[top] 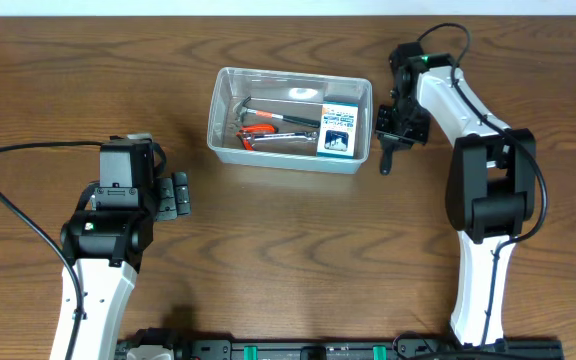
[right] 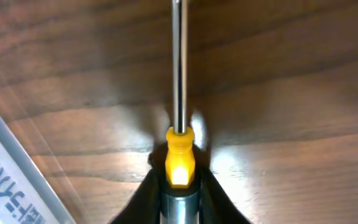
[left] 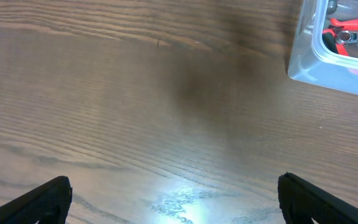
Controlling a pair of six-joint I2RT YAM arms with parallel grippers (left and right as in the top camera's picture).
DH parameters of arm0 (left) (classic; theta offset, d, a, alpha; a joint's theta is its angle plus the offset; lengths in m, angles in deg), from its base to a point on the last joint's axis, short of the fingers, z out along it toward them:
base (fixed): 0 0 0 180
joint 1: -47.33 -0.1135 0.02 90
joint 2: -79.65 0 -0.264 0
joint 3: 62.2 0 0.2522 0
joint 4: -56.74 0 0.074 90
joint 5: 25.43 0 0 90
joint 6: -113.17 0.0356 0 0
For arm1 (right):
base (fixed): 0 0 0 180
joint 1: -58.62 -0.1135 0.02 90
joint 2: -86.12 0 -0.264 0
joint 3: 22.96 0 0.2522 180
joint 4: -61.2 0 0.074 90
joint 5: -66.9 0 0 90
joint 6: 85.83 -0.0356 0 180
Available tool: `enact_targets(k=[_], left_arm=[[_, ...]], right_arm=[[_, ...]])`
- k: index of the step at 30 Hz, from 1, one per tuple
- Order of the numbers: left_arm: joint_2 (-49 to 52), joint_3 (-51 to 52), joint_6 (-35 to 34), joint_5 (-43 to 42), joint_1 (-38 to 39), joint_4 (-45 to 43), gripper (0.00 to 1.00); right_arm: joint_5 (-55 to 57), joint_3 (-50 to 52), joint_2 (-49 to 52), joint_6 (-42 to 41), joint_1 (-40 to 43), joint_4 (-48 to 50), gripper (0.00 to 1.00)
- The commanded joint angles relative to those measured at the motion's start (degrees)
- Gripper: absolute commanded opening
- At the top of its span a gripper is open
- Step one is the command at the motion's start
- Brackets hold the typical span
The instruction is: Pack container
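Container (top: pixel 286 164) located mid-way along surface (top: pixel 288 260), tools (top: pixel 268 125) and box (top: pixel 338 130) inside | right claw (right: pixel 179 193) pinched on screwdriver (right: pixel 179 74) just beside its right end | left claw (left: pixel 173 202) spread, idle | risk: shaft may be caught on container, grip twisted, tool dropped outside.

Wood-grain table (top: pixel 298 240), blue-and-white box (top: pixel 338 130) beside red-handled pliers (top: pixel 260 129) and hammer (top: pixel 283 117), yellow-collared screwdriver (right: pixel 179 74) well apart

Your right hand (right: pixel 179 198) grips a tool (right: pixel 179 152) at its yellow collar, fingers tight on both sides, steel shaft pointing straight away over the table (right: pixel 291 93). Clear container (right: pixel 14 155) edge at lower left.
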Motion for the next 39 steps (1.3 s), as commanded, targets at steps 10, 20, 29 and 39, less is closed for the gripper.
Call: enact_targets(k=[10,20,29,39], left_arm=[[0.1,-0.9,0.9,0.4,0.2,0.1,0.98],[0.1,-0.9,0.9,0.4,0.2,0.1,0.98],[0.1,-0.9,0.9,0.4,0.2,0.1,0.98],[0.1,-0.9,0.9,0.4,0.2,0.1,0.98]], right_arm=[[0.3,-3.3,-22.1,12.4,-5.2,10.1,0.01],[-5.8,-1.2,-21.5,70.4,-22.3,14.2,0.01],[-4.6,-1.0,-8.8,83.2,-22.3,30.3,0.01],[-13.2,-1.0,-2.4,81.5,-22.9,31.5,0.02]])
